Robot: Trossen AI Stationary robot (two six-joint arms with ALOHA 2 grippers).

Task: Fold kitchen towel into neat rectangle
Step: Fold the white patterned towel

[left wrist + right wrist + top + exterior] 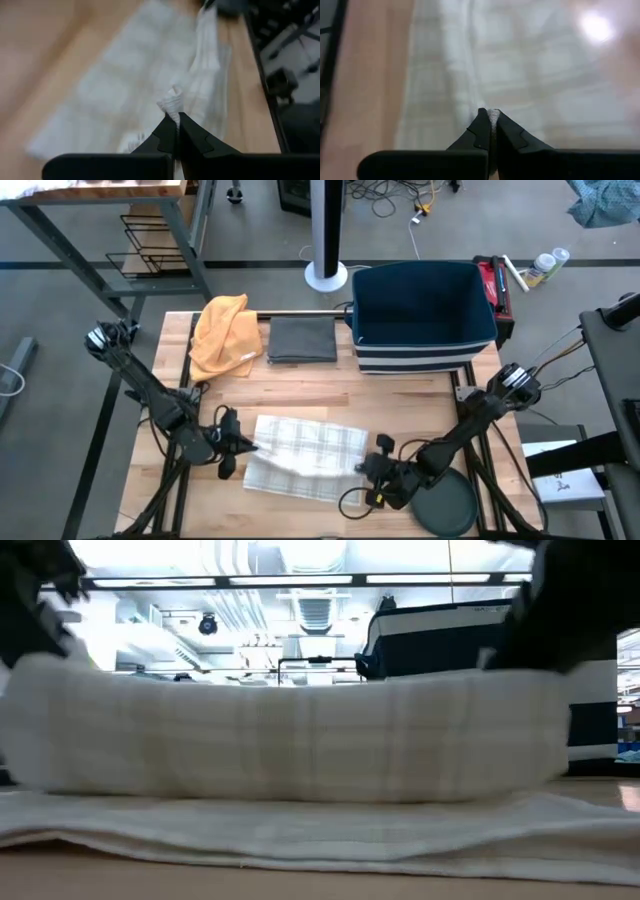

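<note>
A: Nearest the front edge of the table [300, 395], what's going on?

B: The white checked kitchen towel [305, 458] lies there, mid-fold. The left gripper [243, 444] has its jaws pressed together on the towel's left end, a bunch of cloth pinched between the fingertips [172, 131]. The right gripper [368, 467] pinches the right end the same way.

A: So which step?

B: I judge the first fold: the held edge is lifted and carried over the layer resting on the wood.

A: Next?

B: Both arms should lay the edge down level, corners matched, then let go. Farther back sit an orange cloth [224, 333], a folded grey cloth [302, 339] and a blue bin [420, 313]
</note>
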